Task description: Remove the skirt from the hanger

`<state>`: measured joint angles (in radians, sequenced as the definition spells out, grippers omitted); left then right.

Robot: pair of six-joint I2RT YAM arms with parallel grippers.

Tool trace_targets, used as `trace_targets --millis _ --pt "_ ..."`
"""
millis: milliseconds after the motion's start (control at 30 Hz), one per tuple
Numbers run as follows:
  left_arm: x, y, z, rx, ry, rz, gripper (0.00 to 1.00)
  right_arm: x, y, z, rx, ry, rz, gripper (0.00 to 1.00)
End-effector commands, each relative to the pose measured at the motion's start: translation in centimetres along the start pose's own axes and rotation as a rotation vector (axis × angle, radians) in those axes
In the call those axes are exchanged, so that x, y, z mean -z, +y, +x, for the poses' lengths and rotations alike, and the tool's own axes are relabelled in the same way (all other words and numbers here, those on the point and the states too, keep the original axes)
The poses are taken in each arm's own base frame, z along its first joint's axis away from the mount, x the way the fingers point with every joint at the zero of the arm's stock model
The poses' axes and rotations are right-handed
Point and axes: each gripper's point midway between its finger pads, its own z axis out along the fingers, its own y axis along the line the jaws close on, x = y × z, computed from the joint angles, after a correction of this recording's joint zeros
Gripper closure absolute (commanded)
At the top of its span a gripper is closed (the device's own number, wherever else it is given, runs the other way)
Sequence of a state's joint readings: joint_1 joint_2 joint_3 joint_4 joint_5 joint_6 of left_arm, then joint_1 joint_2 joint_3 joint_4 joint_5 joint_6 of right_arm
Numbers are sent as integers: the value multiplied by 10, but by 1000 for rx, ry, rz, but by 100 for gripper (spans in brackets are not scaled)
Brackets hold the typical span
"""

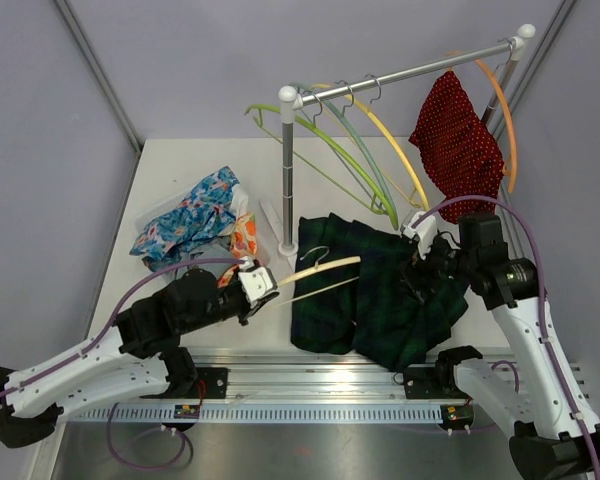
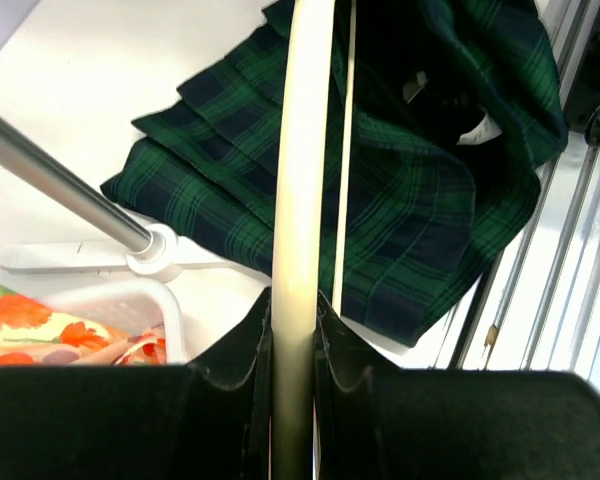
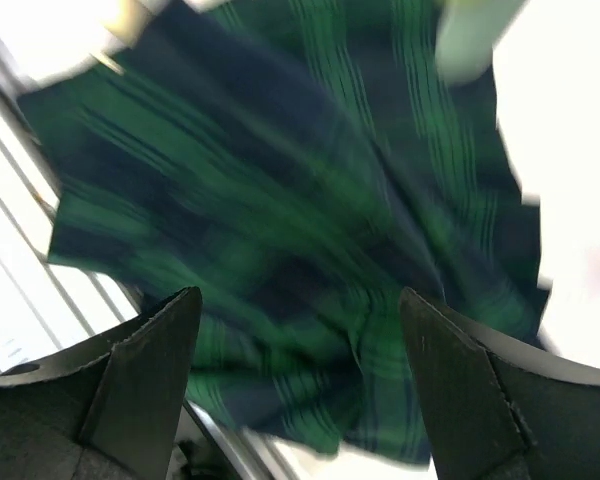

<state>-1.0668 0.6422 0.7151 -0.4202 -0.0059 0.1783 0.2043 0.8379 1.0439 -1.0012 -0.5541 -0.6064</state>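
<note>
Table [image 1: 200, 160] with the rack [image 1: 420, 64] at the back. The green plaid skirt [image 1: 355, 300] lies crumpled flat on the table in front of the rack base, between my two arms, near the front rail.

The cream hanger [image 1: 325, 267] is up off the cloth, its bar reaching over the skirt's left part. I can't tell if its far end is still caught in the waistband.

Left gripper [image 1: 270, 283] is pinched tight on the hanger bar, seen clearly in the left wrist view. Right gripper [image 1: 420, 262] hovers over the skirt's right side, jaws wide, nothing in them; that view is blurred.

My call is that separation is nearly done. Next I should draw the hanger left and up, clear of the skirt. If the cloth lifts with it, the right claw needs to pin the skirt down.
</note>
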Motion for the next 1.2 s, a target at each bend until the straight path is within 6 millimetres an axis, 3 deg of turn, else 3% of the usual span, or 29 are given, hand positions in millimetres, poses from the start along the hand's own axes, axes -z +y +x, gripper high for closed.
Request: trace_targets --millis 0,167,367,533,633,767,900,1033,1167 --pt "18 12 -28 36 -110 -62 100 -9 -30 22 55 68 130 13" --pt "41 14 -25 -6 -85 -68 100 -20 -63 32 60 99 209 13" --pt "60 22 -28 -24 -95 -107 100 -34 -84 47 33 107 235 15" --pt "72 26 -28 -42 -86 -126 100 -42 -84 58 9 121 188 20" --pt "89 29 -35 -59 -96 -131 100 -38 -80 58 9 108 169 26" --pt "111 31 -41 -100 -116 -132 100 -24 -43 47 114 46 27 26" --pt "134 33 -55 -127 -158 -134 100 -10 -19 40 211 17 -53 23" --pt "126 26 -58 -148 -147 -85 100 5 11 32 268 -9 -176 22" --pt "100 13 -58 -164 -109 1 100 30 35 10 293 -57 -237 21"
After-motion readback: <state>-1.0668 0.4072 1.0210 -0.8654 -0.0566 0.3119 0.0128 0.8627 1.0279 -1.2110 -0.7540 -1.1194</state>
